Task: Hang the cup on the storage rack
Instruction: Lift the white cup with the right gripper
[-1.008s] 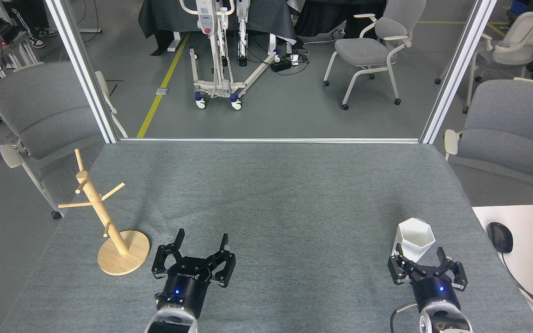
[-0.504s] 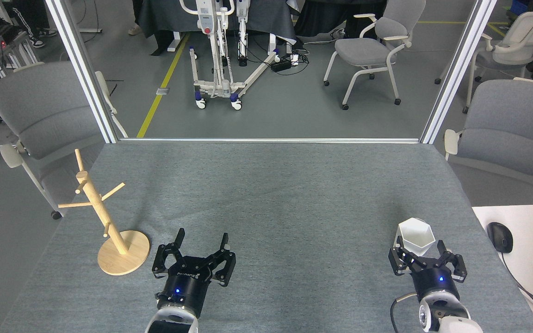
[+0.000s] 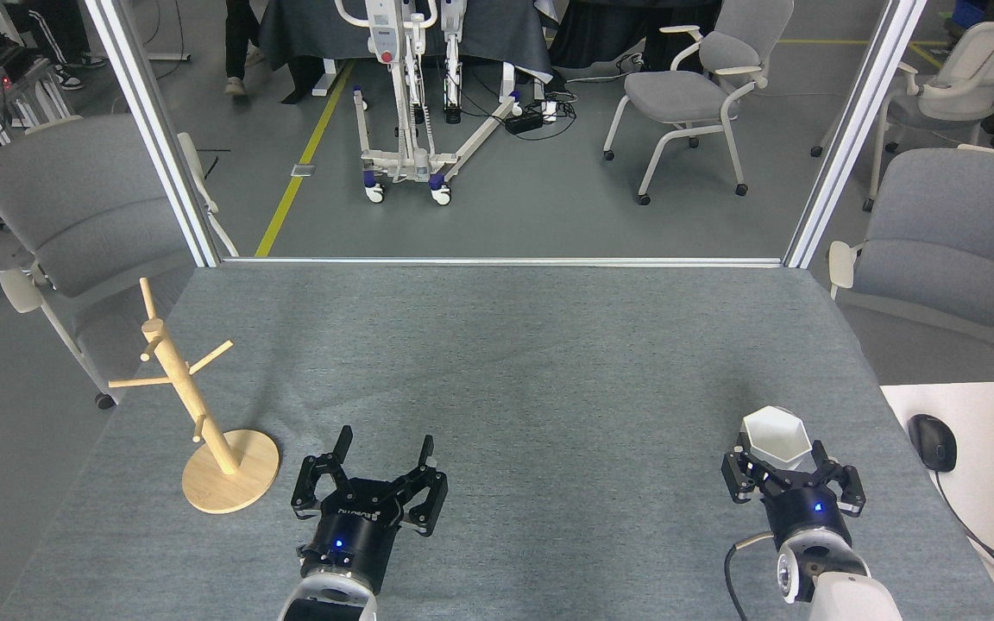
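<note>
Right arm low, left arm higher: right gripper (image 3: 782, 461) straddles cup (image 3: 776, 436), left gripper (image 3: 383, 450) spread.

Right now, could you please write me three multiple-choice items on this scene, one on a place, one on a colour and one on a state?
1. Where does the storage rack stand on the table?
A. Near its left edge
B. At its far right corner
C. In the middle

2. What colour is the cup?
A. Red
B. White
C. Black

3. How is the left gripper?
A. Shut on the cup
C. Shut on a peg of the rack
B. Open, holding nothing

Answers:
1. A: the wooden rack's round base sits by the left edge, left of the left gripper.
2. B: the faceted cup is plain white, standing between the fingers of the right gripper.
3. B: its fingers are spread apart over bare table, with nothing between them.
</note>
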{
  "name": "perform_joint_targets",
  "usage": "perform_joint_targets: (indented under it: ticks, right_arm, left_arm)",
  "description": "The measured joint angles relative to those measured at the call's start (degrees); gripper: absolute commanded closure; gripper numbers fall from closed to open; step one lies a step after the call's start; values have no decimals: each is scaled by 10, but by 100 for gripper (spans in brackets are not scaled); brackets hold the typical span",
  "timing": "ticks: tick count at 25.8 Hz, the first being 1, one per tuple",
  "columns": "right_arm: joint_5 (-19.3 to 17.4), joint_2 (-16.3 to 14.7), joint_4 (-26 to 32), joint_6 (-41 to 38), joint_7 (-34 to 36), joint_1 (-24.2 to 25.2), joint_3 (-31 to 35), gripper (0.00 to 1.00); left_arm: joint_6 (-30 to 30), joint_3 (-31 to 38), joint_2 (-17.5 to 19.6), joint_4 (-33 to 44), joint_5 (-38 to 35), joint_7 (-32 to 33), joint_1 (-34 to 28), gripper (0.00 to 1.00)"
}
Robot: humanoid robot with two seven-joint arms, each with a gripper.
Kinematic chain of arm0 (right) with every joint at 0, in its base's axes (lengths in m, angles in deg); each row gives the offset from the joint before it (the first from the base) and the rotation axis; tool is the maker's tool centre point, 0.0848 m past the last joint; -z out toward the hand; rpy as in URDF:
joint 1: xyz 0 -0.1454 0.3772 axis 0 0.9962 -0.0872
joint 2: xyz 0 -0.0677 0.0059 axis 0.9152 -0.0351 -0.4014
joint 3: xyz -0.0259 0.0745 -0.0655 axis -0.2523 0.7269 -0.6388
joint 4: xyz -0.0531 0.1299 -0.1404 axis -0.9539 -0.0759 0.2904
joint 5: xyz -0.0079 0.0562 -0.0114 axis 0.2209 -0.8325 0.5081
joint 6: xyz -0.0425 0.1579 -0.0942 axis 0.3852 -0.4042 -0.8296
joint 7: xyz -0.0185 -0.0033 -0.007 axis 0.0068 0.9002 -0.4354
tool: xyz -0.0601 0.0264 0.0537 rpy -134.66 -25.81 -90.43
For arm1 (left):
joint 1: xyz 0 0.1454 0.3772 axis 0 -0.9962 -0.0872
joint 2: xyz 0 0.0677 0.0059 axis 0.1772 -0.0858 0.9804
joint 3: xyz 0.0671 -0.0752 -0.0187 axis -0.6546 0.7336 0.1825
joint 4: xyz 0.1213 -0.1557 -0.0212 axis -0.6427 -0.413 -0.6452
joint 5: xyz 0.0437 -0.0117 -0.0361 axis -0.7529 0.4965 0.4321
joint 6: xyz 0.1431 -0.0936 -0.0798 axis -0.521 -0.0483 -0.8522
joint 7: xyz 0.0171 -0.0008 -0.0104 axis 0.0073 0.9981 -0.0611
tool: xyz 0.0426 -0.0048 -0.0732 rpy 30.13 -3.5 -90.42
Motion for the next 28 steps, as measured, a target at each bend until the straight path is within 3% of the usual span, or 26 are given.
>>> perform_joint_targets:
  ticks: [16,21,23,27,28]
  right_arm:
    - [5,0,-62,-1,2,-46,-2,4]
    - [6,1,-64,0,1,-46,-2,23]
    - [6,2,-64,0,0,-46,-2,36]
    - [9,3,-63,-1,0,-42,-2,73]
    - [10,4,-62,-2,0,-41,-2,75]
  left_arm:
    - [7,-4,4,10,-1,-1,-10,0]
    - [7,-4,4,12,-1,-1,-11,0]
    - [7,-4,4,12,-1,-1,-11,0]
    - [12,-3,4,17,-1,-1,-10,0]
    - [16,-3,4,19,-1,-1,-9,0]
